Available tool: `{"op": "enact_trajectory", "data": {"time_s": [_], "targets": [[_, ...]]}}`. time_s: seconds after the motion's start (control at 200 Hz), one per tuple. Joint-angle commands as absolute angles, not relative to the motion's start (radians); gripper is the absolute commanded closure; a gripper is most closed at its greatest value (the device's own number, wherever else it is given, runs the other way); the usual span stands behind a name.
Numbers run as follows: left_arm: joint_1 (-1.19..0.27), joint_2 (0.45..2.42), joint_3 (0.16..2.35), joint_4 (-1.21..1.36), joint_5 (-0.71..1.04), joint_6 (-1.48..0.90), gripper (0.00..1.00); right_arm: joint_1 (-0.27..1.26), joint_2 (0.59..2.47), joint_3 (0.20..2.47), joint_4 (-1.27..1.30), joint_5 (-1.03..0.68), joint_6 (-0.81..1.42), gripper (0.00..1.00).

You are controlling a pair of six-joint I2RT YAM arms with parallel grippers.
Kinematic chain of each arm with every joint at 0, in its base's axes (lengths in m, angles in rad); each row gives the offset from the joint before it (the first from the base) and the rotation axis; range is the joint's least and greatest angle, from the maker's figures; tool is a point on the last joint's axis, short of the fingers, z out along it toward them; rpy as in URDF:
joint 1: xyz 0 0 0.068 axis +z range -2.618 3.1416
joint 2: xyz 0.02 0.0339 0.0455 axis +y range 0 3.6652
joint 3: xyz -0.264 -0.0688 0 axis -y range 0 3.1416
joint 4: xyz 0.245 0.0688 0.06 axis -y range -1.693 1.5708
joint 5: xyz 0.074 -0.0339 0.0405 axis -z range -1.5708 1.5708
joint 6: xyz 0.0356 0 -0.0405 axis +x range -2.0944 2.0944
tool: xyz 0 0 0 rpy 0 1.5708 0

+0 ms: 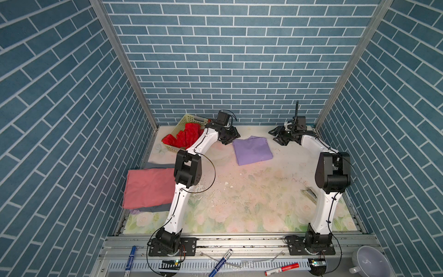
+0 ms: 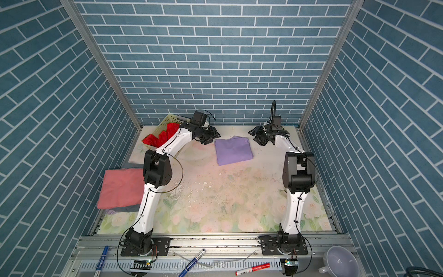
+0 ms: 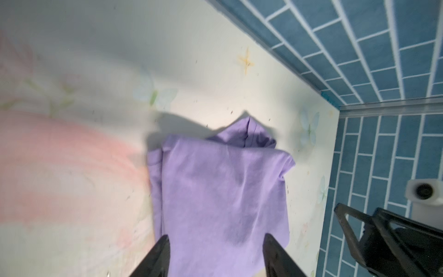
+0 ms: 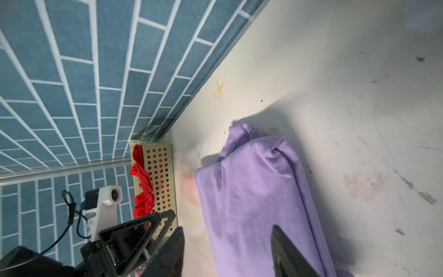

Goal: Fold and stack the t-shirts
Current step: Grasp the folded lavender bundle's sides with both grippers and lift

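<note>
A: Spotted a folded lilac-purple cloth t-shirt (image 1: 253,150) lying flat, right of the pale yellow perforated plastic basket (image 1: 189,118) and clear of it.

B: Confirmed. Caught the black left gripper (image 1: 231,138) hanging between basket and lilac tee, jaws spread, grasping nothing.

A: Found the black right gripper (image 1: 278,137) farther from the basket, past the tee's other side, likewise spread and empty.

B: Noted a crumpled bright red t-shirt (image 1: 185,137) inside the basket. Saw a folded salmon-pink t-shirt (image 1: 148,187) on the basket's near side, toward the arm bases, stacked on a grey one (image 1: 155,208).
</note>
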State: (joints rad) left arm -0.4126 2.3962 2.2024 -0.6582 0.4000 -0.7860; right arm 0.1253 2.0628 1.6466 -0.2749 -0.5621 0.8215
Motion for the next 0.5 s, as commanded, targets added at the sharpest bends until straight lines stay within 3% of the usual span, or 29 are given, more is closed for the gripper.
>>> {"op": "enact_trajectory", "data": {"time_s": [0.0, 0.235, 0.495], "targets": [[-0.428, 2.299, 2.013, -0.680, 0.390, -0.754, 0.33, 0.164, 2.033, 1.594, -0.387, -0.467, 0.727, 0.37], [-0.434, 2.106, 1.578, -0.442, 0.429, -0.879, 0.26, 0.190, 1.960, 1.398, -0.292, -0.466, 0.825, 0.30], [-0.490, 2.102, 1.451, -0.274, 0.468, -1.023, 0.26, 0.204, 1.892, 1.227, -0.182, -0.475, 0.929, 0.29]]}}
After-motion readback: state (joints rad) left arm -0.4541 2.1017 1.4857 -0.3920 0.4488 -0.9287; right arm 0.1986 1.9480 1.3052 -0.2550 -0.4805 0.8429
